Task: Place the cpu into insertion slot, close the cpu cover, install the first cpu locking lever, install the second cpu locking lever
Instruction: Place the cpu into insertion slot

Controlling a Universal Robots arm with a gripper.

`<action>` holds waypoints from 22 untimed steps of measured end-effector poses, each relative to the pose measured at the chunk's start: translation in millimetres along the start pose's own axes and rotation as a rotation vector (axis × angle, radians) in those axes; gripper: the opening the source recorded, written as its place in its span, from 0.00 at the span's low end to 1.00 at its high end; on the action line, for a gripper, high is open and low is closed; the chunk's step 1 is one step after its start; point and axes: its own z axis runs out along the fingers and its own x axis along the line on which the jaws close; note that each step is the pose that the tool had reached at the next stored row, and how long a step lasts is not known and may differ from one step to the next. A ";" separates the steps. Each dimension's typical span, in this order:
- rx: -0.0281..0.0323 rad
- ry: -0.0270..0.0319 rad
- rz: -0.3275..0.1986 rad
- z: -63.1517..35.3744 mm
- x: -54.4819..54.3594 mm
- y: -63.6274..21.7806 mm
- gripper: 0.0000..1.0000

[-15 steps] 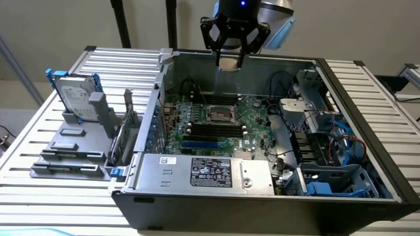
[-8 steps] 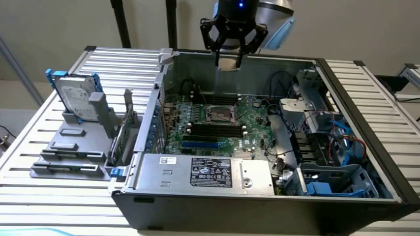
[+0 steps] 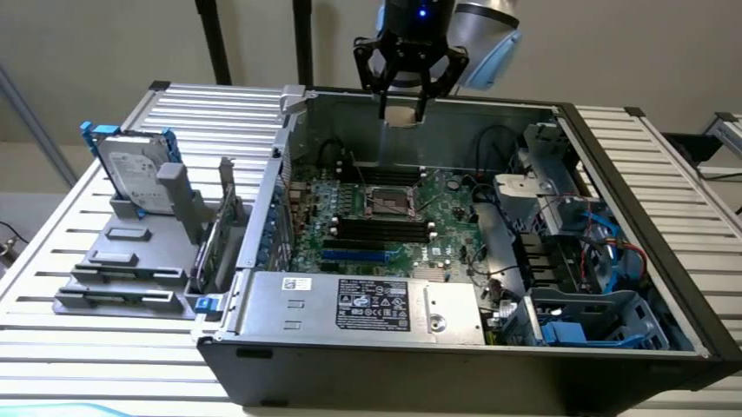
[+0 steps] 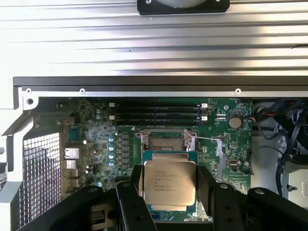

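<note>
A: Soft, even light from overhead. In the exterior view the ribbed worktop point(image 3: 82, 261) at nine o'clock is bright, without hard shadows.

B: The case point(image 3: 464, 373) interior is dimmer, and a small blue lamp point(image 3: 420, 10) glows at twelve o'clock.

A: In the wrist view the worktop's ribs show clearly as silver-grey bands.

B: There the gripper point(image 4: 171, 197) is nearly black, while the cpu point(image 4: 169, 179) shows a mild sheen.

The gripper point(image 4: 169, 187) holds the cpu point(image 4: 169, 179) between its two black fingers point(image 4: 132, 197). The cpu's silver face has small writing on it. Just past it, on the green board point(image 4: 101, 139), sits the insertion slot point(image 4: 166, 141), dark in the middle. Long black memory slots point(image 4: 154, 111) lie beyond the slot, near a round battery point(image 4: 235, 121).
</note>
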 end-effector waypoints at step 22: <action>-0.0062 -0.0184 0.388 11.7 -0.2 -0.5 0.54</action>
